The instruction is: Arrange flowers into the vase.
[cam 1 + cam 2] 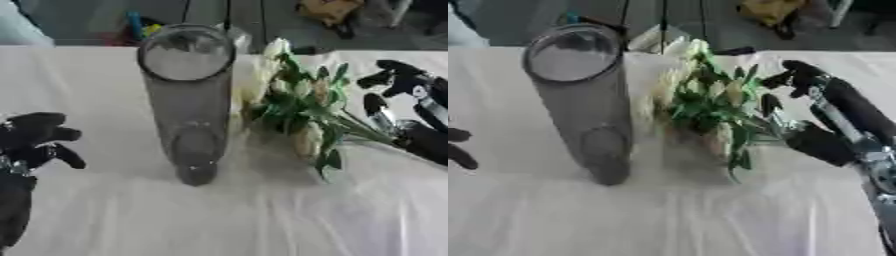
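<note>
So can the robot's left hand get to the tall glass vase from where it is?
Probably yes. The left hand is held above the white tablecloth beside the vase, with only bare cloth between them. The flowers are on the vase's other side, by the right hand.

A white cloth [219, 220] is covering the tabletop, lying in soft wrinkles. Beyond its far edge, a yellow-brown object [328, 9] is sitting on the dark floor [262, 20], and a blue item [136, 22] is lying nearby.
</note>
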Robot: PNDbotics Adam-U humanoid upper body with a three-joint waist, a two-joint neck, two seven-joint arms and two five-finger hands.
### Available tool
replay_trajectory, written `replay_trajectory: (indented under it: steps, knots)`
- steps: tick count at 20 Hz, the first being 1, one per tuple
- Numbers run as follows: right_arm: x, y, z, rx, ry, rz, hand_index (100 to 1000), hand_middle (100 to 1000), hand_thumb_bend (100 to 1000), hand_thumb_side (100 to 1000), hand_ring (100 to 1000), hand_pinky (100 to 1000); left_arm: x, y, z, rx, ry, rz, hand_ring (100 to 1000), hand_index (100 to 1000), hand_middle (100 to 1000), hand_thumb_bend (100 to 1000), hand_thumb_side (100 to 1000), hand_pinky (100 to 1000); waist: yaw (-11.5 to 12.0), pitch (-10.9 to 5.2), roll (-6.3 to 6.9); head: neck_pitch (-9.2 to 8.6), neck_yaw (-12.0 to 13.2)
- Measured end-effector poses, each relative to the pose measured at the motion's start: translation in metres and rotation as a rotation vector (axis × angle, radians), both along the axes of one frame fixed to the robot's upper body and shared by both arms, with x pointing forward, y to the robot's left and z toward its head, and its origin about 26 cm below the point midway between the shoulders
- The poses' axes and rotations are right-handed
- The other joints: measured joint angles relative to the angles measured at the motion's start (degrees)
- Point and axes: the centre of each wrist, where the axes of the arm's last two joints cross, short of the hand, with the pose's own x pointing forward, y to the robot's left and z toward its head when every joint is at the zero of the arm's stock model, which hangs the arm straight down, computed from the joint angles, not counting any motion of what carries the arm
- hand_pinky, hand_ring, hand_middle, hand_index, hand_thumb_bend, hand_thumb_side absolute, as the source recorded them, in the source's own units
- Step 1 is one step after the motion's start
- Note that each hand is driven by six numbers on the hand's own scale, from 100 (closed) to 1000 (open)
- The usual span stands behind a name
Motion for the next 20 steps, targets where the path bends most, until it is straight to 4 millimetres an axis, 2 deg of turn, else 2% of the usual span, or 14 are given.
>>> replay_trajectory:
  steps: [6, 9, 15, 20]
  knots:
    - [-0.001, -0.002, 0.003, -0.016, -0.005, -0.008, 861, 779, 100, 998, 1000, 780, 0.000, 0.000, 0.000, 0.000, 0.003, 0.000, 724, 768, 752, 106, 1000, 502, 0.1, -0.03, 0.00, -0.01, 0.0]
    - [0.000, -0.005, 0.007, -0.049, -0.012, -0.014, 877, 789, 100, 967, 1000, 780, 0.000, 0.000, 0.000, 0.001, 0.004, 0.000, 724, 767, 752, 106, 1000, 502, 0.1, -0.03, 0.00, -0.01, 0.0]
    - [0.008, -0.019, 0.017, -0.151, -0.007, -0.023, 916, 796, 100, 974, 1000, 776, -0.001, 0.000, -0.002, 0.004, 0.010, 0.000, 725, 766, 753, 104, 1000, 501, 0.6, -0.03, -0.05, 0.01, 0.0]
    - [0.016, -0.034, 0.022, -0.216, 0.034, -0.019, 965, 854, 100, 988, 1000, 797, -0.001, -0.001, -0.003, 0.008, 0.010, -0.001, 726, 766, 753, 102, 1000, 500, 1.0, -0.03, -0.08, 0.13, 0.0]
